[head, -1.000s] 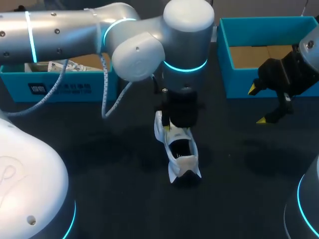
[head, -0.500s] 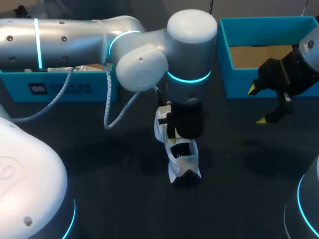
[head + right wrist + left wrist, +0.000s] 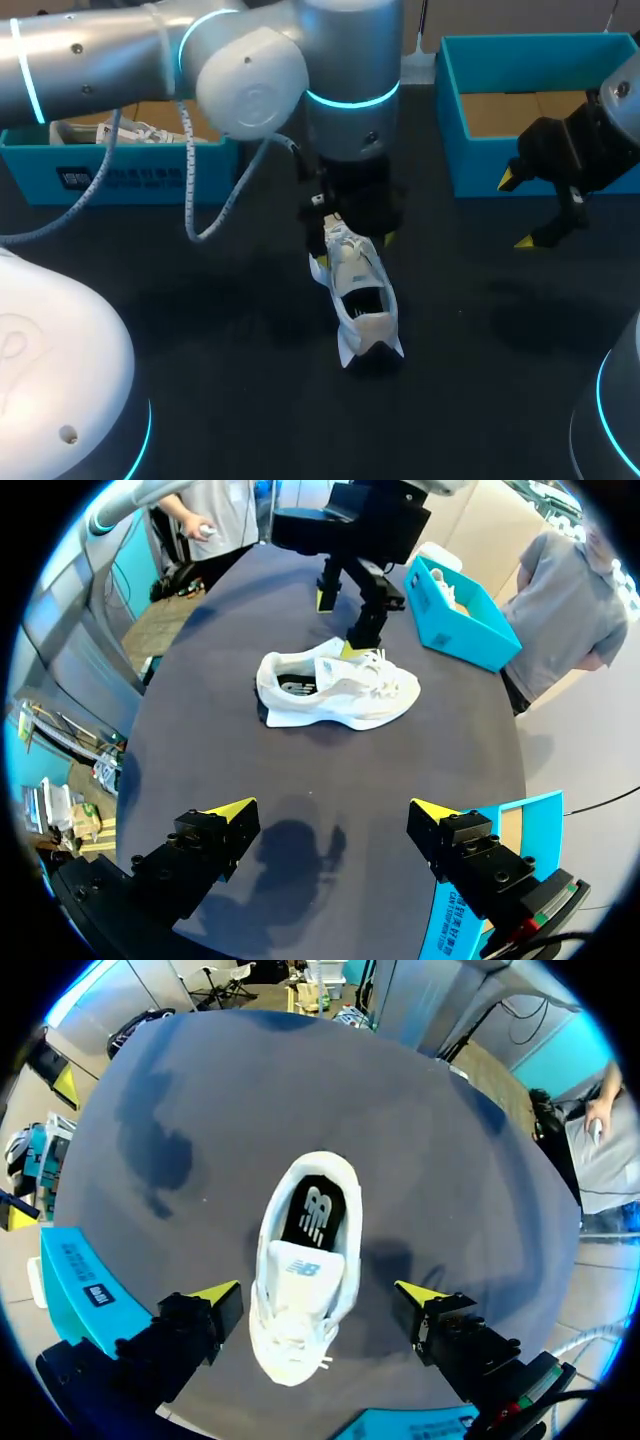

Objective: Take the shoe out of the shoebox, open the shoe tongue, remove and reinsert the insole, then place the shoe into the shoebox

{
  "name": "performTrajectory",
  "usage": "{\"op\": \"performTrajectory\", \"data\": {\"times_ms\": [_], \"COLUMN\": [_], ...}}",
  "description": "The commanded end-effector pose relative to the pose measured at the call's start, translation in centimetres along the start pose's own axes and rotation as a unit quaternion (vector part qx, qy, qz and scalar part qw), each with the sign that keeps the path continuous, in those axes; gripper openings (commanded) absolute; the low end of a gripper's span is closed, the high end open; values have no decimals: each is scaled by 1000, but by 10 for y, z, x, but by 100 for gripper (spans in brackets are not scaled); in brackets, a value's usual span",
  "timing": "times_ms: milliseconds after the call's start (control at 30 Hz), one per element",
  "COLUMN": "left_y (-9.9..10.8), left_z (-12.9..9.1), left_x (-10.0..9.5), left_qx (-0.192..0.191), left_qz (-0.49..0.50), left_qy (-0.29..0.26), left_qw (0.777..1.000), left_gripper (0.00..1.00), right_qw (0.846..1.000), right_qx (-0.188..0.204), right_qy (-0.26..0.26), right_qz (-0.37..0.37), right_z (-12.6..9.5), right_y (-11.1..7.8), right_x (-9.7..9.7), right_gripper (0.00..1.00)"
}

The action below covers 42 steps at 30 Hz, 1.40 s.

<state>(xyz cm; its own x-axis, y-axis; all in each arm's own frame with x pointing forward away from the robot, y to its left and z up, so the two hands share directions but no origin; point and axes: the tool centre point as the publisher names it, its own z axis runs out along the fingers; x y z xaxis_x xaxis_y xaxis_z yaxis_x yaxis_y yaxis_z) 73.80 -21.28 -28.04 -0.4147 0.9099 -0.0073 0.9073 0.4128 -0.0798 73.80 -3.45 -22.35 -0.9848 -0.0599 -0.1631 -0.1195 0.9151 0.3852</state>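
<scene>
Left wrist view: the white shoe (image 3: 305,1270) stands upright on its sole on the dark table (image 3: 200,1110), out of the shoebox (image 3: 130,180). Your left gripper (image 3: 318,1295) is above its laced forefoot, fingers spread wide on either side and touching nothing. Your right gripper (image 3: 333,810), likewise spread and empty, hangs over bare tabletop well apart from the shoe. Expect a light, soft thing: the fabric upper and tongue will likely give under the fingers, while the sole and heel look stiffer. For a lift, pinch across the midfoot sidewalls or the heel collar. For the tongue, take its free top edge, just ahead of the dark insole (image 3: 315,1210) showing in the opening. Loose laces could snag a fingertip, and a one-sided push may tip or slide the shoe.
</scene>
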Motion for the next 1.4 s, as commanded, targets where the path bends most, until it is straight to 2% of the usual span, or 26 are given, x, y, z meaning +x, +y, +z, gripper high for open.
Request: {"op": "performTrajectory", "data": {"times_ms": [33, 233, 267, 333, 400, 433, 467, 500, 567, 667, 733, 1200, 1233, 1267, 1333, 1400], "left_y": [1, 1, 1, -6, -13, -16, -21, -23, -29, -37, -38, -38, -45, -53, -65, -77], "left_z": [1, 1, -2, -5, -9, -10, -10, -12, -14, -16, -13, -13, -15, -17, -20, -20], "left_x": [2, 2, 3, 5, 11, 13, 17, 21, 26, 33, 36, 36, 37, 39, 42, 45], "left_qx": [0, 0, 26, 9, 34, 30, 22, 51, 41, 103, 93, 93, 82, 90, 77, 79], "left_qz": [1, 1, -24, -76, -128, -167, -188, -220, -261, -389, -477, -477, -489, -486, -520, -532], "left_qy": [-3, -3, -20, -26, -47, -38, -53, -60, -78, -78, -50, -50, -62, -54, -56, -50], "left_qw": [1000, 1000, 999, 997, 990, 985, 980, 972, 961, 912, 873, 873, 866, 868, 849, 841], "left_gripper": [100, 100, 100, 100, 100, 100, 100, 100, 100, 100, 100, 100, 100, 100, 100, 100], "right_qw": [1000, 1000, 1000, 1000, 1000, 1000, 1000, 1000, 1000, 1000, 1000, 1000, 1000, 1000, 1000, 1000], "right_qx": [2, 2, 2, 2, 2, 2, 2, 2, 2, 2, 2, 2, 2, 2, 2, 2], "right_qy": [0, 0, 0, 0, 0, 0, 0, 0, 0, 0, 0, 0, 0, 0, 0, 0], "right_qz": [0, 0, 0, 0, 0, 0, 0, 0, 0, 0, 0, 0, 0, 0, 0, 0], "right_z": [1, 1, 1, 1, 1, 1, 1, 1, 1, 1, 1, 1, 1, 1, 1, 1], "right_y": [0, 0, 0, 0, 0, 0, 0, 0, 0, 0, 0, 0, 0, 0, 0, 0], "right_x": [0, 0, 0, 0, 0, 0, 0, 0, 0, 0, 0, 0, 0, 0, 0, 0], "right_gripper": [100, 100, 100, 100, 100, 100, 100, 100, 100, 100, 100, 100, 100, 100, 100, 100]}}
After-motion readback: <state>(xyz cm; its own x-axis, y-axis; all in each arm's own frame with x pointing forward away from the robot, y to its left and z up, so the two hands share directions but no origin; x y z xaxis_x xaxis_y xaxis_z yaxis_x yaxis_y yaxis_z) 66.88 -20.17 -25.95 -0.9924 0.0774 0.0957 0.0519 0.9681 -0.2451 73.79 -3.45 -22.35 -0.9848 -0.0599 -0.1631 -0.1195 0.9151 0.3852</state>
